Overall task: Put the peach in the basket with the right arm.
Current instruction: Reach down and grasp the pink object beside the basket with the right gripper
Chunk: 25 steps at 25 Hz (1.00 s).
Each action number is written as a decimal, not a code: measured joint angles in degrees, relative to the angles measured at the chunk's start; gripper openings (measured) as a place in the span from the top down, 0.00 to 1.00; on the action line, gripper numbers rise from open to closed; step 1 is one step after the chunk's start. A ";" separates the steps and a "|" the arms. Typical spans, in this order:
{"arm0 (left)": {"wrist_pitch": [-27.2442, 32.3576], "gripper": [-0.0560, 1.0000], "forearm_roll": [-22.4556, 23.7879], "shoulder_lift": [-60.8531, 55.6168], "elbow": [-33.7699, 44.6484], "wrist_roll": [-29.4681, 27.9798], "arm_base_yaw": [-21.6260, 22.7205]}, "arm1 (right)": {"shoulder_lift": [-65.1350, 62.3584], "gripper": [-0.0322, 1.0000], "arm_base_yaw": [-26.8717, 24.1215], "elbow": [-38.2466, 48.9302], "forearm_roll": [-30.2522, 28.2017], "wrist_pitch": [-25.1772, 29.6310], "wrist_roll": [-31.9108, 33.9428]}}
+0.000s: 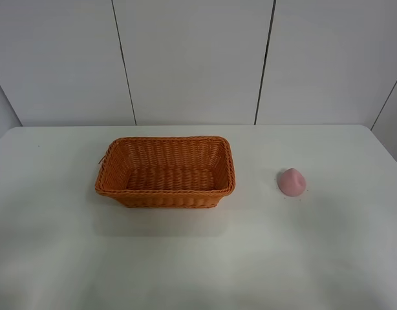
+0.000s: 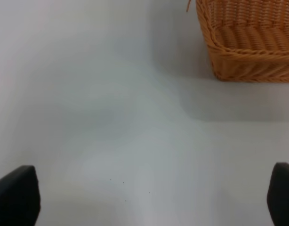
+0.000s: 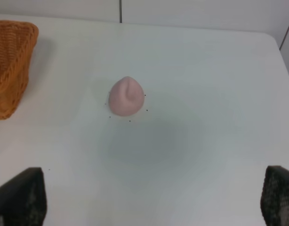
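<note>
step: reach, nothing gripped | my right pincer (image 3: 149,197) spread wide | peach (image 1: 291,182) mid-right of overhead frame | next: descend, close, carry to basket (image 1: 166,192)

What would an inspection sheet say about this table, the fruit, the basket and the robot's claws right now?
Surface: white table, smooth and matte.
Job's things: peach lies on the table to the right of the basket, apart from it; the basket stands upright with nothing inside.
Clutter: only tiny dark specks around the peach.
Claws: left claw open, over the table near a corner of the basket; right claw open, facing the peach, not touching it.
Cables: nothing seen.
Surroundings: pale panelled wall behind the table.
</note>
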 joint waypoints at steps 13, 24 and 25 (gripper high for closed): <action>0.00 0.01 0.00 0.00 0.00 0.00 0.00 | 4.72 0.29 0.00 -1.15 0.03 0.00 0.00; 0.00 0.01 0.00 0.00 0.00 0.00 0.00 | 53.00 0.29 0.00 -19.77 1.67 -0.21 1.04; 0.00 0.01 0.00 0.00 0.00 0.00 0.00 | 57.05 0.29 0.00 -21.92 1.79 -0.36 1.04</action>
